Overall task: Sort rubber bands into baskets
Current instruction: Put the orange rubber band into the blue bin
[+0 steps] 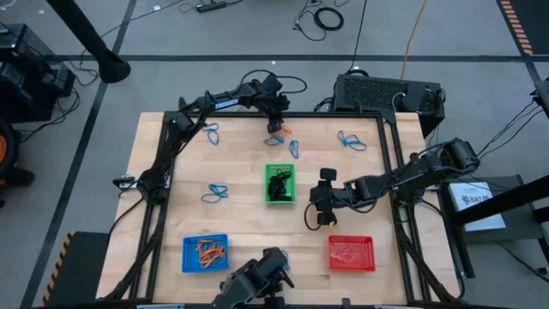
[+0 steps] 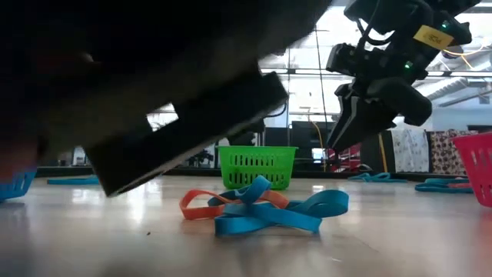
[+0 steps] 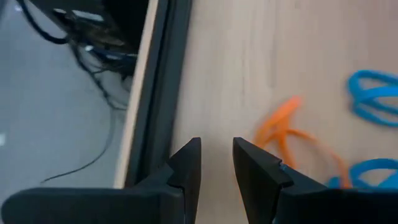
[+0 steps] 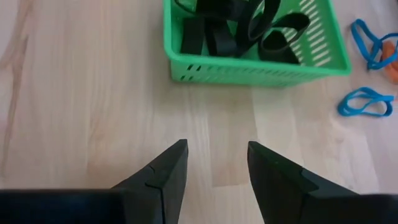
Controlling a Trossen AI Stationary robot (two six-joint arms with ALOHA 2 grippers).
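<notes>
My left gripper (image 1: 275, 126) (image 3: 216, 146) is open at the table's far edge, with nothing between its fingers. An orange rubber band (image 3: 286, 127) lies just beside it, among blue ones (image 3: 373, 93), in a small pile (image 1: 281, 143). More blue rubber bands lie flat on the wood (image 1: 210, 131) (image 1: 214, 193) (image 1: 350, 142). The green basket (image 1: 280, 184) (image 4: 249, 65) holds black bands. The blue basket (image 1: 206, 254) holds orange ones. The red basket (image 1: 352, 253) stands near right. My right gripper (image 1: 316, 204) (image 4: 217, 149) (image 2: 338, 142) is open and empty, just right of the green basket, pointing at it.
A black metal frame (image 3: 165, 93) runs along the table's far edge, right by my left gripper. A dark bulky shape (image 2: 154, 92) close to the low camera fills that view's upper left. In front of it lie an orange and several blue bands (image 2: 261, 208).
</notes>
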